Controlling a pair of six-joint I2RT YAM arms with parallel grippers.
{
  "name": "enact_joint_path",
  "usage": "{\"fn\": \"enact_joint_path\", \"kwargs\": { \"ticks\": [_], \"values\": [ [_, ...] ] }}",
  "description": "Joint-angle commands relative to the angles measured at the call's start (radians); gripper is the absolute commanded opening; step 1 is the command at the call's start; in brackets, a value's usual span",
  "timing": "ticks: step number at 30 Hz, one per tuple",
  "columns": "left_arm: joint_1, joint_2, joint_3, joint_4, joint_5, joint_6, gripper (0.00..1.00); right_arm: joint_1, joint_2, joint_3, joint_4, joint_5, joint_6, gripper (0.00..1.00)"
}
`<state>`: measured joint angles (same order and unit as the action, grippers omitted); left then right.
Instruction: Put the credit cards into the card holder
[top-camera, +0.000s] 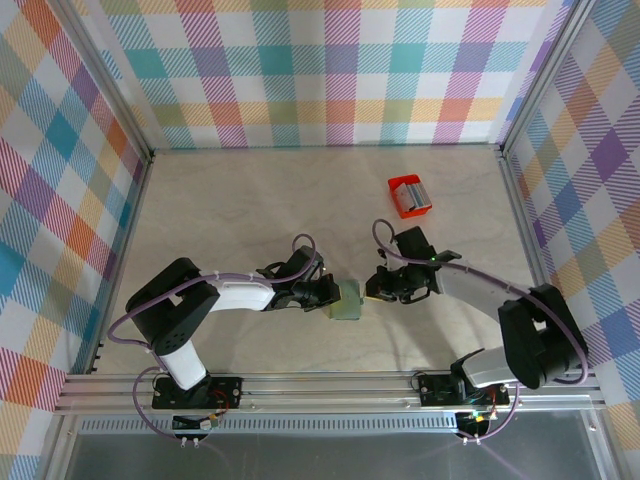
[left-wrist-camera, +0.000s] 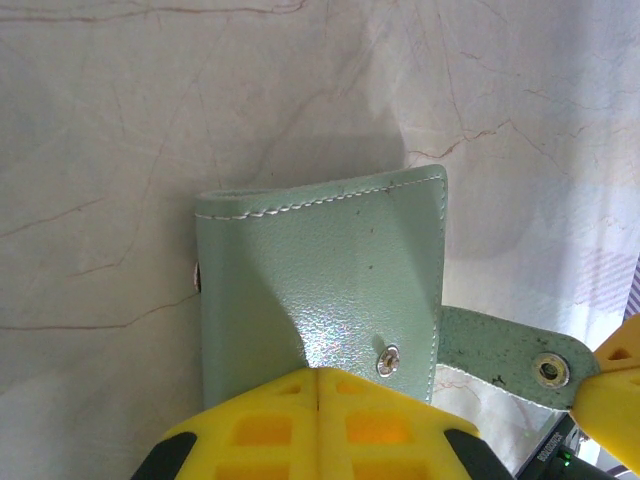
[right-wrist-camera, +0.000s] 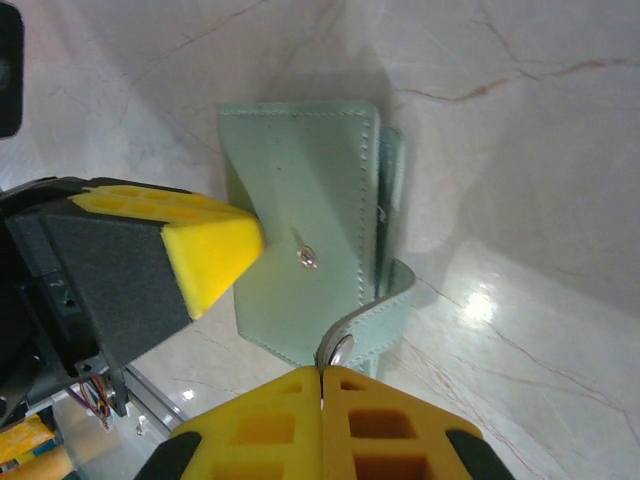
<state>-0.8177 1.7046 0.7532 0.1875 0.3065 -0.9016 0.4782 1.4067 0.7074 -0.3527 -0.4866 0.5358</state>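
Card holder (top-camera: 347, 300) at the near middle of the table (top-camera: 250, 200), left pincer (left-wrist-camera: 318, 385) pinched on its cover edge, right pincer (right-wrist-camera: 322, 380) pinched on its snap tab (right-wrist-camera: 375, 325); looks light, floppy, so hold edges.

Near-centre blocked: left gripper (top-camera: 333, 294) and right gripper (top-camera: 370, 289) pinch the card holder (top-camera: 347, 302) from both sides, no gap between them. Far tabletop (top-camera: 250, 200) open; red box (top-camera: 410, 196) sits near right wall (top-camera: 570, 150). Left side free.
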Motion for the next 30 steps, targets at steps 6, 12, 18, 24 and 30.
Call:
{"fn": "enact_joint_path", "kwargs": {
  "ticks": [6,12,18,24,30],
  "values": [
    [-0.008,0.001,-0.015,-0.033,-0.006,-0.002,0.08,0.049,0.136,0.102,-0.031,-0.062,-0.063,0.00],
    [-0.008,-0.010,-0.018,-0.045,-0.007,0.006,0.08,0.057,0.180,0.117,-0.025,-0.069,-0.056,0.00],
    [-0.008,-0.007,-0.016,-0.046,-0.004,0.010,0.09,0.066,0.213,0.138,-0.028,-0.081,-0.054,0.00],
    [-0.008,-0.006,-0.013,-0.046,-0.003,0.014,0.09,0.074,0.240,0.158,-0.025,-0.088,-0.052,0.00],
    [-0.008,-0.006,-0.012,-0.048,-0.001,0.013,0.10,0.077,0.268,0.171,-0.029,-0.095,-0.048,0.00]
  ]
}}
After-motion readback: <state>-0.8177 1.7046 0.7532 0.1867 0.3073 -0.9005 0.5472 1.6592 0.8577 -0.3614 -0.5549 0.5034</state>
